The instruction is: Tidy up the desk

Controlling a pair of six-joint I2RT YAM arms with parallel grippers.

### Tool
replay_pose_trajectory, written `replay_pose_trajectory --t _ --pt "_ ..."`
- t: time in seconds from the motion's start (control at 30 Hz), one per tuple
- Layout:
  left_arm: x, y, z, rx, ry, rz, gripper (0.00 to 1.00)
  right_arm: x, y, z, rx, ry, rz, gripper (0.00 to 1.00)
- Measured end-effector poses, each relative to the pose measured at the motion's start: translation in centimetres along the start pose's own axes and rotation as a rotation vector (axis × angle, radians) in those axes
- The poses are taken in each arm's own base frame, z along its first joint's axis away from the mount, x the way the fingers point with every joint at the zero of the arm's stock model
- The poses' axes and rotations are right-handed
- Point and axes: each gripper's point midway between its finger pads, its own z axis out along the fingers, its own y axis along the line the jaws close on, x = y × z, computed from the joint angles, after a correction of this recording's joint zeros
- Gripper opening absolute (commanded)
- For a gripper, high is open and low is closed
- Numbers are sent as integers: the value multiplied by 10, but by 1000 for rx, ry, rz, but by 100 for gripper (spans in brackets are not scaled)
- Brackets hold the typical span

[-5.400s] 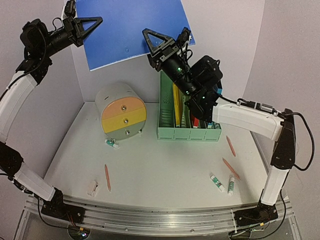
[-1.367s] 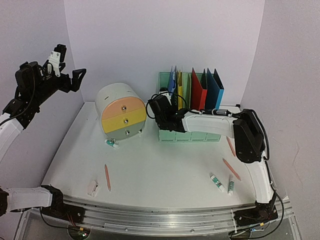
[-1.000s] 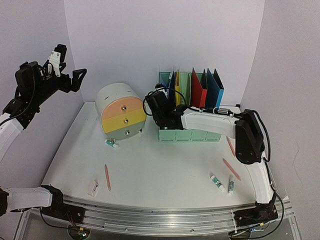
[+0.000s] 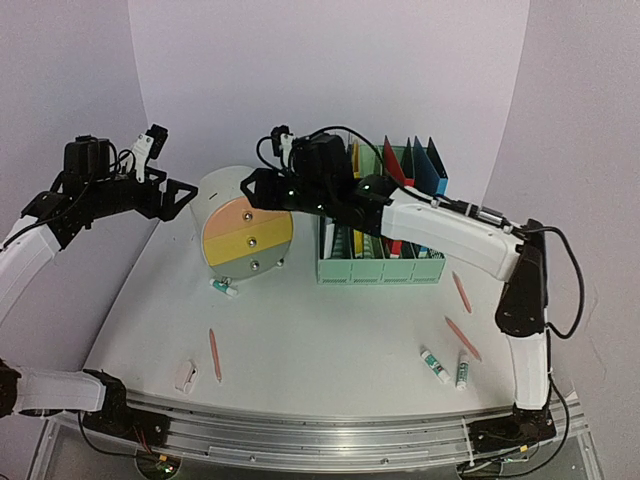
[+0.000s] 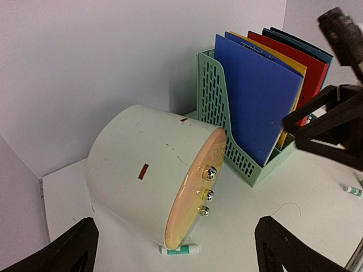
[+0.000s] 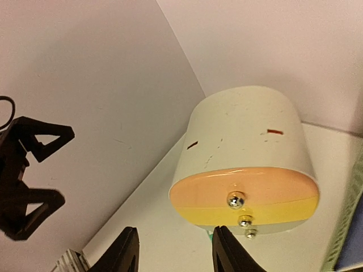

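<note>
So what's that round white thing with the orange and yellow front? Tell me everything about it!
It's a little drawer box, round on top, pale cream, plastic-looking. Its front has a peach drawer, a yellow one and a pale one, all shut, each with a shiny knob. It sits on the white desk near the back wall, left of the green file rack. A glue stick lies at its front bottom edge.

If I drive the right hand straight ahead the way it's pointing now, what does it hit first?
Most likely the white drawer box: the wrist view shows its orange and yellow front straight beyond the half-open right hand. Depth is unclear, so how soon is hard to say.
</note>
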Motion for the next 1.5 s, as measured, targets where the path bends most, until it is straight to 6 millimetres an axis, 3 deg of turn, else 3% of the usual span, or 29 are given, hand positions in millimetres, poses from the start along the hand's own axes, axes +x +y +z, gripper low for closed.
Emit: replay_pose_trajectory --t 0.23,0.33,0.6,0.93,1.1,1.3,1.5 --pt "21 -6 5 35 52 -39 96 63 -19 59 22 104 298 47" --pt "21 -7 4 40 52 -41 96 78 -27 66 48 127 400 47" --pt "17 -8 1 39 36 -36 96 91 -46 75 66 91 620 51" --pt "16 -7 1 37 32 -26 96 66 -57 82 24 2 711 49" --pt "15 -7 2 36 29 -22 96 70 -62 90 22 -6 745 48" --pt "13 -6 2 30 23 -6 96 74 -65 103 11 -17 760 40" --pt "13 -5 2 27 22 2 96 72 -64 104 3 -29 783 36"
